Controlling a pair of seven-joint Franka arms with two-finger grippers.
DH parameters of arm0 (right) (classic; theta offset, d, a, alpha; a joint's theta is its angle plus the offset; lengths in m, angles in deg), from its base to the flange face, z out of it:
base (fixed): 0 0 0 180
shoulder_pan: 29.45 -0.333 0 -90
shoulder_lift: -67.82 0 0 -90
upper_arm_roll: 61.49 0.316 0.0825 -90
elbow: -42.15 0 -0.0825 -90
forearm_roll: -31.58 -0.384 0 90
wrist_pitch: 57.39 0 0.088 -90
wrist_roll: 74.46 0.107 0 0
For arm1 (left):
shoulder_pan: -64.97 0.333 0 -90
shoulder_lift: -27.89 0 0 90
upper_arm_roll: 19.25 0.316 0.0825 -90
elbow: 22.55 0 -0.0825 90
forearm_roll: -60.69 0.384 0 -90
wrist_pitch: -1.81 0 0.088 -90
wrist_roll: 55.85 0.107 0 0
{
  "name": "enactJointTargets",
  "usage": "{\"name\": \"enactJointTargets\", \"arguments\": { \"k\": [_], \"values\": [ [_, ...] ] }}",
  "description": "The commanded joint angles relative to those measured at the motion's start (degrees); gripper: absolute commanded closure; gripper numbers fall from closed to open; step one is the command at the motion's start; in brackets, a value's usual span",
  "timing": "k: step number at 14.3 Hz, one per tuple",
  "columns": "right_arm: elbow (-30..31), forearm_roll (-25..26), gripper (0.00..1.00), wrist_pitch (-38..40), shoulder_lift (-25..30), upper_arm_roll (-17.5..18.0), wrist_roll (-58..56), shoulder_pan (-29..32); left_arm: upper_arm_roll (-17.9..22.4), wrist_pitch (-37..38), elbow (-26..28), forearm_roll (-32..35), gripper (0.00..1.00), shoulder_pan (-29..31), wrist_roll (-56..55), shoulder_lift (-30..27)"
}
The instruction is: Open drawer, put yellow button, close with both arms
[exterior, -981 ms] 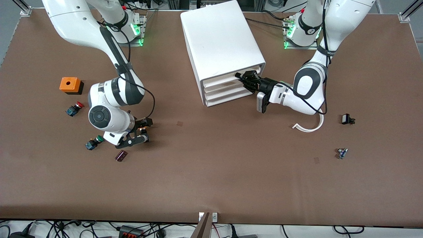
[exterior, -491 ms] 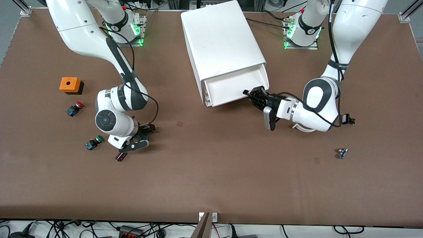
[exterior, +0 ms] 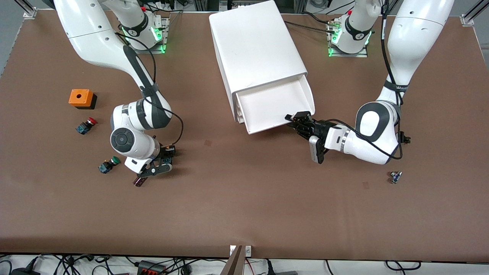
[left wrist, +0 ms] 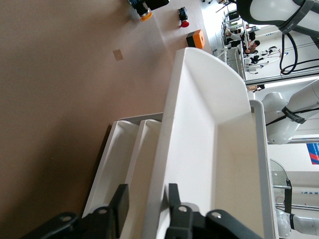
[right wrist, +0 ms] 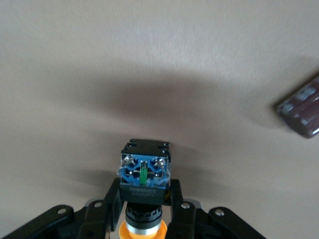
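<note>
On the brown table (exterior: 244, 206), our left gripper (exterior: 299, 121) is letting go of the drawer (exterior: 273, 107) front; our right gripper (right wrist: 144, 199), at eight o'clock, grasps the yellow button (right wrist: 143, 175), which may slip.

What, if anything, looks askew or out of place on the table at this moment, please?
The cabinet sits skewed to the table's edges. Its top drawer is pulled out, its front wall loose between the left gripper's fingers. The right gripper holds the yellow button. Nothing looks spilled or damaged.

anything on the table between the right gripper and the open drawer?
Front view: only bare table between the right gripper, shut on the yellow button, and the drawer, which the left gripper is letting go of.
</note>
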Motion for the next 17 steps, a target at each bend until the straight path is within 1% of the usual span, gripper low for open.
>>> {"name": "enactJointTargets", "arguments": {
  "k": [1, 2, 4, 6, 7, 8, 10, 11, 12, 13, 15, 17],
  "values": [
    [-5.4, -0.1, 1.0, 4.5, 1.1, -0.2, -0.2, 0.2, 0.2, 2.8, -1.8, 1.7, 0.0, 0.4, -6.3, -1.5],
    [-8.7, -0.2, 1.0, 7.9, 1.7, -0.2, -0.2, 0.1, 0.3, 3.2, -1.8, 2.7, 0.0, 0.4, -10.7, -3.2],
    [-16.3, -0.8, 1.0, 14.9, 2.3, -0.1, 0.1, -0.1, 0.3, 3.2, -3.5, 8.5, 0.0, 0.4, -21.3, -6.0],
    [-25.3, -0.9, 1.0, 23.7, 2.7, 0.3, 0.5, -0.6, 0.1, 4.8, -6.6, 17.9, 0.0, 0.4, -31.5, -7.5],
    [-28.8, -0.9, 1.0, 26.2, 2.7, 0.3, 0.5, -1.4, -0.3, 6.5, -8.8, 23.8, 0.0, 0.4, -35.0, -7.7],
    [-30.9, -0.9, 1.0, 28.5, 2.9, 0.3, 0.5, -2.5, -0.6, 8.7, -11.1, 28.9, 0.0, 0.2, -37.6, -8.0],
    [-32.5, -0.9, 1.0, 30.7, 3.6, 0.3, 0.5, -4.5, -0.8, 12.8, -15.3, 38.6, 0.0, -0.4, -44.9, -8.1],
    [-32.5, -0.9, 1.0, 30.8, 5.3, 0.3, 0.6, -6.2, -1.0, 14.2, -17.1, 43.7, 0.0, -0.6, -48.6, -8.2],
    [-32.5, -0.9, 1.0, 30.8, 6.6, 0.4, 0.7, -8.0, -1.2, 15.2, -18.3, 48.4, 0.0, -0.6, -50.7, -8.6],
    [-32.5, -0.8, 1.0, 30.7, 7.0, 0.2, 1.2, -10.6, -1.2, 16.2, -19.4, 51.5, 0.0, -0.7, -50.9, -8.8],
    [-33.7, -0.8, 1.0, 30.5, 7.2, 0.2, 8.8, -14.6, -1.0, 17.5, -23.6, 55.1, 0.0, -0.7, -50.9, -8.8],
    [-35.9, -0.8, 1.0, 30.2, 7.1, 0.2, 14.1, -18.4, -0.2, 17.9, -28.1, 56.5, 0.0, -0.3, -51.0, -8.8]
  ]
}}
